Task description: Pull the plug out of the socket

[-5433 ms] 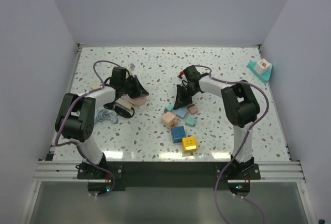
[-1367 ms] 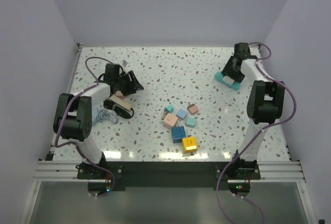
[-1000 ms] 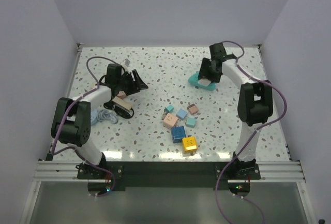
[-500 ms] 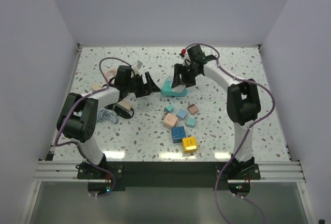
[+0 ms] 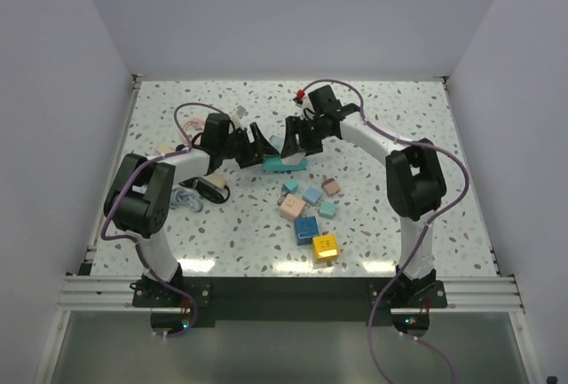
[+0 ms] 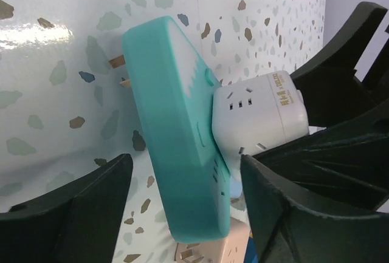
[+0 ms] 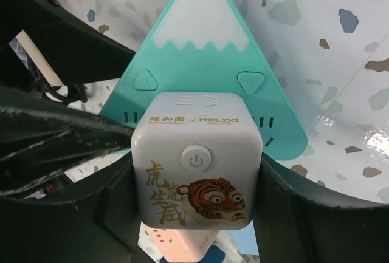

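delta: right hand (image 5: 297,138) has carried teal base (image 7: 200,38) from far-right edge to middle of surface (image 5: 399,136), clamped on white cube (image 7: 196,160) seated on it | left hand (image 5: 260,148) released, fingers astride teal base | socket (image 5: 210,179) + plug by left forearm, untouched, seating unclear | room: teal base well off all edges, toy cubes (image 5: 311,211) just nearside

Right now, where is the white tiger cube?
The white tiger cube sits centre of the right wrist view, clamped in the right gripper, against the teal mountain-shaped piece inside the open left gripper.
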